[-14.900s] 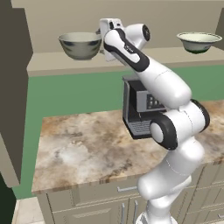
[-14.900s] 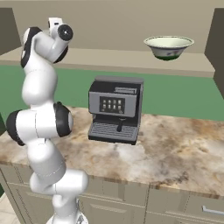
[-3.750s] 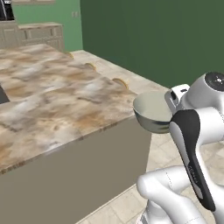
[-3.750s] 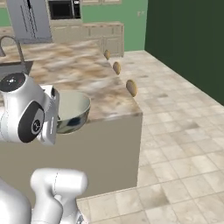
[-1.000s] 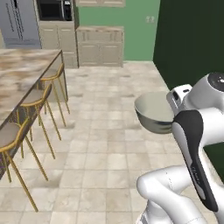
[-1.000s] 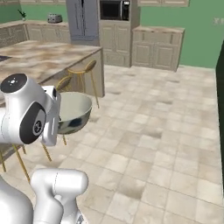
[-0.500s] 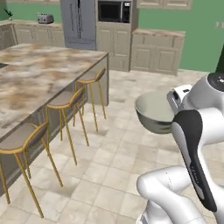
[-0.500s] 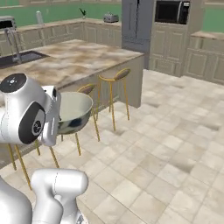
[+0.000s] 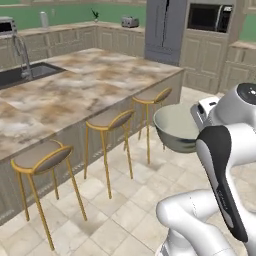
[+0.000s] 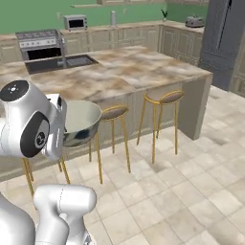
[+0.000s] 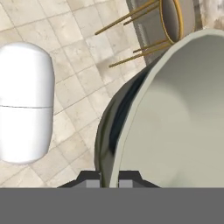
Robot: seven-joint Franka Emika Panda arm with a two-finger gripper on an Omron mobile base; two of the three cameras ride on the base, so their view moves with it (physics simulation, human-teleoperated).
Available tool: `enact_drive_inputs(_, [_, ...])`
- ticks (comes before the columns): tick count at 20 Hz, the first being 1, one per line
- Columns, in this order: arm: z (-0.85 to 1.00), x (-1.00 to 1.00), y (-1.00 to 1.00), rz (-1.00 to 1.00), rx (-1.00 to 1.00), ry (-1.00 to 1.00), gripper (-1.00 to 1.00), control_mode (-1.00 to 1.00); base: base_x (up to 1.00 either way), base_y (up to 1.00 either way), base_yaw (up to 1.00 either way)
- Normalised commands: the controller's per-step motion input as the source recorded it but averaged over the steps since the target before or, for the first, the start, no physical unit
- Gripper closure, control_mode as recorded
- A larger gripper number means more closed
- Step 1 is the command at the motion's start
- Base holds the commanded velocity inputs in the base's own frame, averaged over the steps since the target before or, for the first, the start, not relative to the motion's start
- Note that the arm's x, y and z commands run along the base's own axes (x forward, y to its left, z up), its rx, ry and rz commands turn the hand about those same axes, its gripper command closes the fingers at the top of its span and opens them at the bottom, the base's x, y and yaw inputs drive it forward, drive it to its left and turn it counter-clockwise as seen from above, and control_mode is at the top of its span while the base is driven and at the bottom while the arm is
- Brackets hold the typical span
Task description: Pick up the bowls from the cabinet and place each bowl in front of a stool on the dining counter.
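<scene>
On the far left of the left base view, the dark inset sink [image 9: 27, 75] with its curved steel tap [image 9: 20, 52] is seen set into the large island with the mottled beige-brown marble-like top [image 9: 85, 92], taken to be the dining counter. Along its near right edge three stools with round taupe cushioned seats on thin yellow-orange frames [image 9: 42, 157] are lined up, seats standing out in front of it; each is judged to mark one place setting.

Further right, the round ceramic bowl, cream-white inside and mottled grey-green outside [image 9: 176, 127], is carried in the air over the tiled floor [image 9: 120, 210], clear of the counter and near the far stool. It is held by its rim, mouth facing up, presumably so that it stays close to the arm during transport.

In the hand view the two-finger gripper [image 11: 109, 178] is seen closed on the bowl's wall, one fingertip [image 11: 89, 178] outside and the other inside.

Placement is judged not yet begun; the counter top in front of the stools bears no bowl in these views.
</scene>
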Motion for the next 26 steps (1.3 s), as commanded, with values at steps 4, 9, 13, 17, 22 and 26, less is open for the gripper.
enact_drive_inputs(4, [0.0, 0.0, 0.0, 0.0, 0.0, 0.0, 1.0, 1.0, 0.38, -0.88, 0.58])
enact_drive_inputs(9, [0.0, 0.0, 0.0, 0.0, 0.0, 0.0, 1.0, 1.0, 0.28, -0.86, 0.61])
enact_drive_inputs(13, [0.0, 0.0, 0.0, 0.0, 0.0, 0.0, 1.0, 1.0, 0.31, -0.97, 0.45])
enact_drive_inputs(17, [0.0, 0.0, 0.0, 0.0, 0.0, 0.0, 1.0, 1.0, 0.19, -1.0, 0.13])
enact_drive_inputs(22, [0.0, 0.0, 0.0, 0.0, 0.0, 0.0, 1.0, 1.0, 0.34, -0.47, -0.01])
enact_drive_inputs(26, [0.0, 0.0, 0.0, 0.0, 0.0, 0.0, 1.0, 1.0, 0.6, 0.0, 0.01])
